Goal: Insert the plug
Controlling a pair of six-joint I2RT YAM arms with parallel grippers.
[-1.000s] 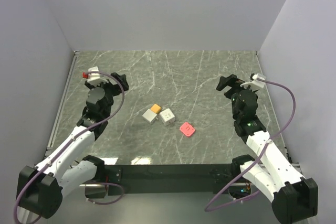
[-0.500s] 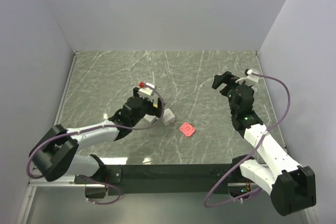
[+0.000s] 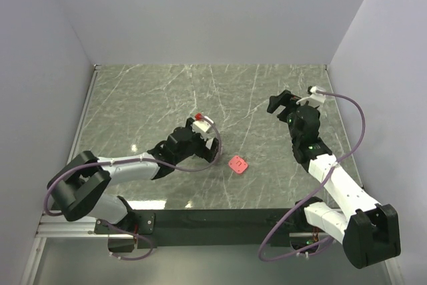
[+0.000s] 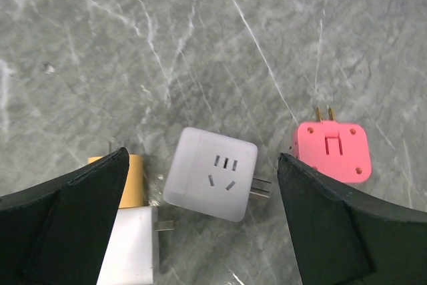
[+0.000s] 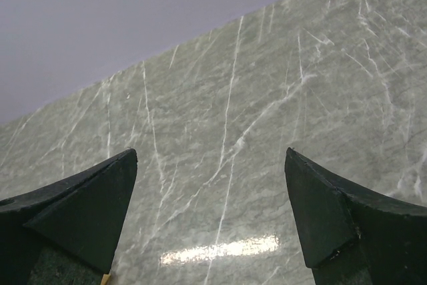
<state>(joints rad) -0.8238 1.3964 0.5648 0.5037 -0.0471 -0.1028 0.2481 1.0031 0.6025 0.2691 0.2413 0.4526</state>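
- The left gripper (image 4: 202,159) is hovering over the middle of the table (image 4: 100,45) with its jaws standing fully apart and nothing between the pads.
- The white socket cube (image 4: 211,173) is lying directly below that gap, socket face up, with its own prongs pointing toward the pink plug (image 4: 330,151).
- The pink plug is lying flat just beside the cube on its right. The two are not touching, and the plug's two prongs are pointing away toward the far side.
- An orange-and-white adapter (image 4: 132,231) is sitting close on the cube's other side, partly hidden by a finger.
- The right gripper (image 5: 211,155) is hanging well apart over bare table, jaws wide and holding nothing.
- Progress, as judged: no piece is being gripped and no prongs are sitting in a socket, so insertion is not yet begun.
- Remaining, as judged: grasping, lifting, aligning the prongs with the slots, and pressing home.
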